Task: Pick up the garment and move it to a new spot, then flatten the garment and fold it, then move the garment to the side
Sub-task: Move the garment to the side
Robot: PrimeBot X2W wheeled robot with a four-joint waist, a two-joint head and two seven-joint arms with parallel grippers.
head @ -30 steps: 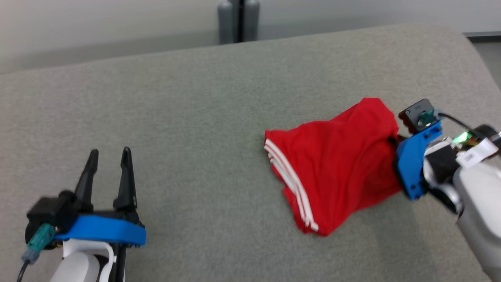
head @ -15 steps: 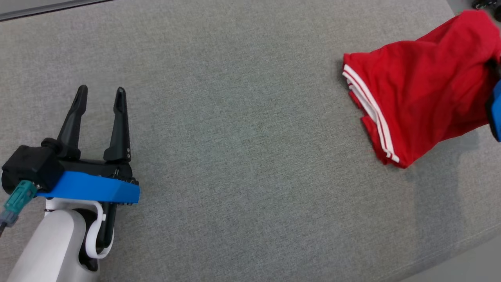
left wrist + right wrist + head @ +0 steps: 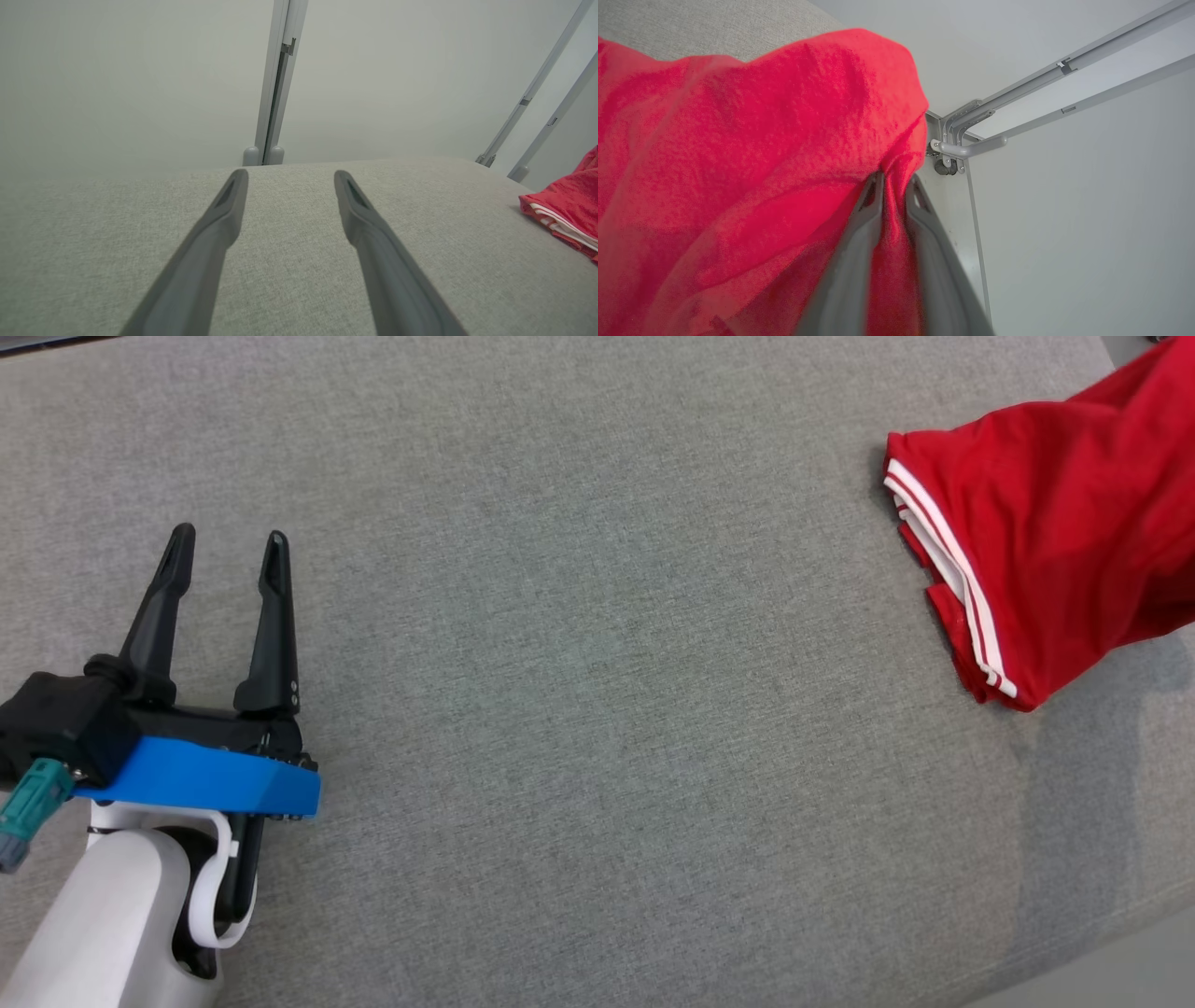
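Right gripper (image 3: 896, 179) pinches a fold of the red cloth garment with white stripes (image 3: 1055, 523), which drapes to its left onto the grey upholstered surface (image 3: 597, 663). Left gripper (image 3: 229, 537), 2 fingers spread and empty, has the garment well off to its right, so the right arm's nearer.

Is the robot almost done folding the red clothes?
Yes. Grabbing looks done: the right claw is shut on the red garment. Carrying it to the side is in hand. Left: finishing the move aside and letting go; it is folded, and the left claw is open over the grey cushion.
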